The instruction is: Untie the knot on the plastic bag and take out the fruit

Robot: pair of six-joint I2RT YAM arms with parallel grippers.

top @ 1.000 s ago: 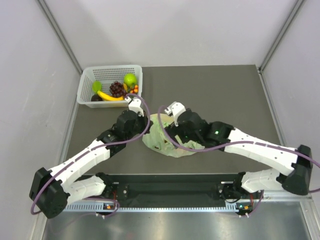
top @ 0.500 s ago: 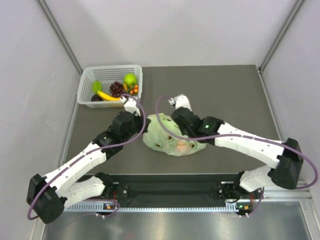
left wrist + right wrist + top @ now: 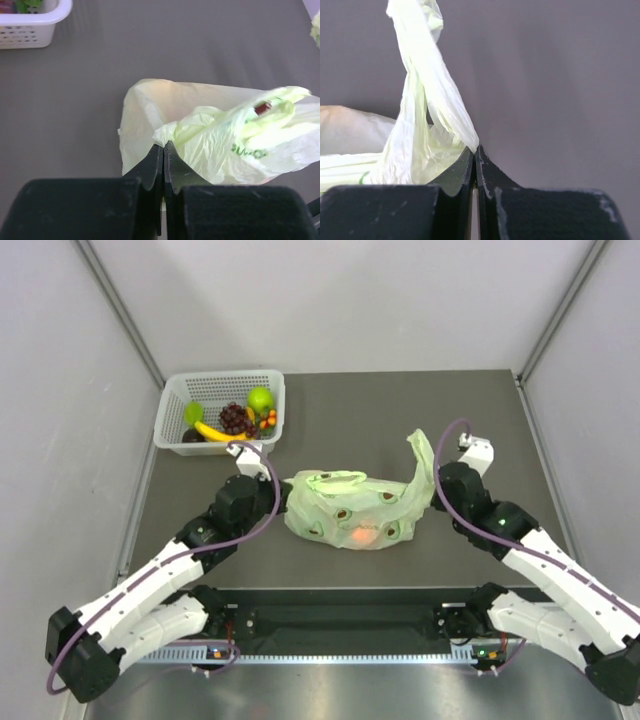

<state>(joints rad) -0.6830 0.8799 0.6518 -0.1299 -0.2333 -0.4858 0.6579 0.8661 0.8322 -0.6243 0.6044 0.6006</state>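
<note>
Green plastic bag (image 3: 350, 508) spans left gripper (image 3: 163, 146) to right gripper (image 3: 474, 148).

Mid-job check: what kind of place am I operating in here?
Most likely a lab robot test cell: a dark table boxed in by plain white panels on metal posts, robot arms bolted at its near edge, and a white lattice basket of toy-sized produce.
</note>
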